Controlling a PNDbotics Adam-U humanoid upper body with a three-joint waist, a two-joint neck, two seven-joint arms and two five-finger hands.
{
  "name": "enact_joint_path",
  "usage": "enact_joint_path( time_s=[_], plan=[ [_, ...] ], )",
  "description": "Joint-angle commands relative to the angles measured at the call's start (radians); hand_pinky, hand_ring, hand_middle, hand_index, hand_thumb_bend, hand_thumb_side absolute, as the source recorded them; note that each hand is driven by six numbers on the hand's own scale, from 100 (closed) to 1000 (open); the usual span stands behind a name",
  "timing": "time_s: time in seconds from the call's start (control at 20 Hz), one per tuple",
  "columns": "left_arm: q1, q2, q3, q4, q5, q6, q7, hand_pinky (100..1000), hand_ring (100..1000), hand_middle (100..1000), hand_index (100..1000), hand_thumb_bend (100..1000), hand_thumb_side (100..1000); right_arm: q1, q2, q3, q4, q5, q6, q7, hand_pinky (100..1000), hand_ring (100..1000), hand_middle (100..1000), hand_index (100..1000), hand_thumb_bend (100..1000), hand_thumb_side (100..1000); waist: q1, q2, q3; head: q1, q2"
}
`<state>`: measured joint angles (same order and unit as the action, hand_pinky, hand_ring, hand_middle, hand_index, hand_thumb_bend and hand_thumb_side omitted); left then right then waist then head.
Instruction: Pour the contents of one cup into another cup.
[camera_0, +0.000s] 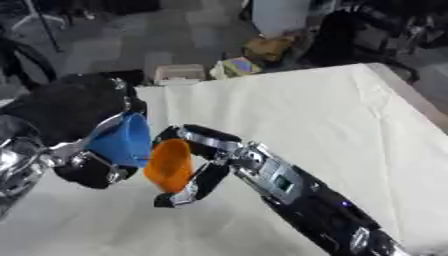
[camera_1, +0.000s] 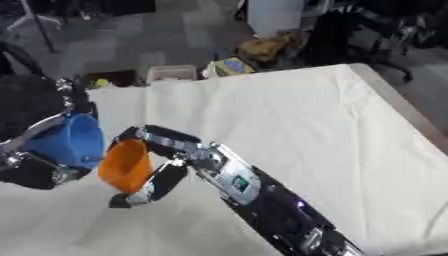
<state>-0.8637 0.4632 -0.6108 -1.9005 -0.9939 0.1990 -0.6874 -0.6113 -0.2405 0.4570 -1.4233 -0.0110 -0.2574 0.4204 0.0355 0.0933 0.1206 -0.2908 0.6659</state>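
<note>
**Mia:** What is the robot holding?

**Ben:** Two cups. The left hand (camera_0: 83, 162) has its fingers curled round the blue cup (camera_0: 122, 140). The right hand (camera_0: 206, 165) has its fingers and thumb wrapped round the orange cup (camera_0: 171, 165).

**Mia:** Where are the cups?

**Ben:** Both are up in the air, over the left side of the counter (camera_0: 324, 115), near its left edge. They are right next to each other. They look like they touch, but I can't be sure.

**Mia:** Is it pouring now?

**Ben:** I think it is in the pouring step. Both cups are tipped, and the blue one sits a bit higher. I can't tell which cup is giving and which is getting. I can't see anything coming out, and I can't see inside either cup.

**Mia:** What should it do next?

**Ben:** My guess is that the rim of one cup must stay over the mouth of the other. Then it tips more, slowly, so nothing falls on the white counter.
</note>
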Motion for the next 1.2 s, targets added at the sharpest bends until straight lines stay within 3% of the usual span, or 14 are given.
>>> enact_joint_path(
  time_s=[0.05,1.2],
  plan=[
    [-0.015,0.003,0.006,-0.001,-0.01,-0.006,0.0,126,100,100,353,437,100,-0.02,-0.004,-0.002,-0.026,-0.009,-0.003,0.004,351,247,413,595,449,100,0.001,-0.011,-0.001,0.002,-0.01],
    [-0.02,0.001,0.006,0.0,-0.067,-0.046,-0.054,117,100,100,341,455,100,-0.02,-0.001,-0.001,-0.025,-0.012,-0.002,0.006,348,253,416,594,448,100,0.004,-0.011,-0.005,-0.002,-0.012]
  ],
)
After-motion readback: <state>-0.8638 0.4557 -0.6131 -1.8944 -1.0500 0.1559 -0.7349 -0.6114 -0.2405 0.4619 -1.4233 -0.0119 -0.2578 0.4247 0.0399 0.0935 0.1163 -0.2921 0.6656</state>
